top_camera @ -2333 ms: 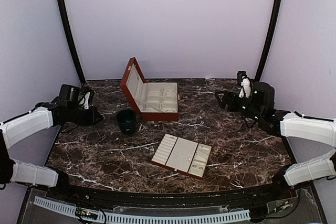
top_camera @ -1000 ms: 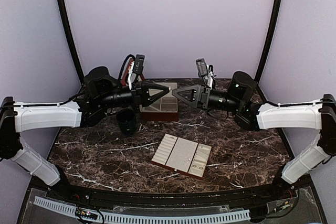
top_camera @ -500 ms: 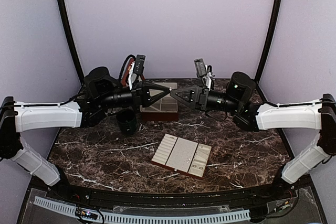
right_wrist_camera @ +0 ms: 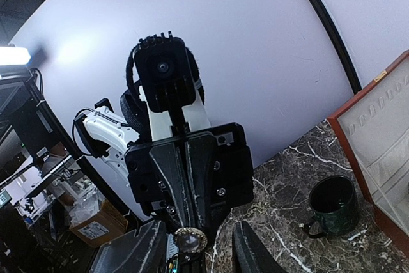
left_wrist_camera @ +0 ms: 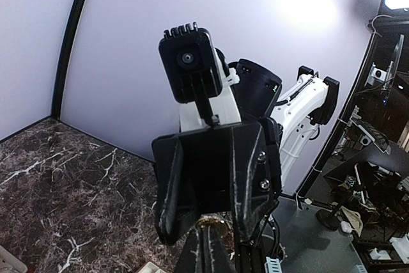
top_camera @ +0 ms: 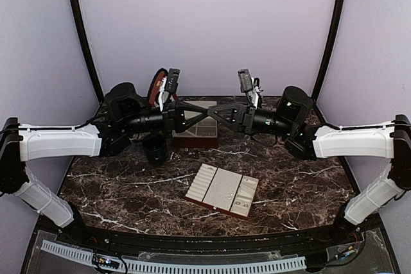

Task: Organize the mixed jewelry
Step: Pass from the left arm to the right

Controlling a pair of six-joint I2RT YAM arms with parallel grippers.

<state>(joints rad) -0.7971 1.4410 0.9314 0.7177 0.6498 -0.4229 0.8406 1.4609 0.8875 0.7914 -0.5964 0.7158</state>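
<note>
My two grippers meet tip to tip in the air above the red-brown box [top_camera: 196, 131]. The left gripper [top_camera: 194, 110] [left_wrist_camera: 209, 255] is shut on a small round jewelry piece [right_wrist_camera: 189, 240] [left_wrist_camera: 215, 223] with a gold rim and a pale centre, held at its very tips. My right gripper [top_camera: 207, 112] [right_wrist_camera: 192, 254] is open, and its two fingers [right_wrist_camera: 250, 252] straddle the piece with a gap on each side. Other pieces of the mixed jewelry are too small to make out.
A dark green cup [top_camera: 155, 149] [right_wrist_camera: 331, 208] stands left of the box, under the left arm. The box's raised lid [top_camera: 156, 88] sits behind the left wrist. A flat cream slotted tray [top_camera: 221, 189] lies nearer the front, centre.
The two grippers have closed the gap and their tips now overlap. The right gripper's jaws have narrowed around the piece. The left gripper stays shut.
</note>
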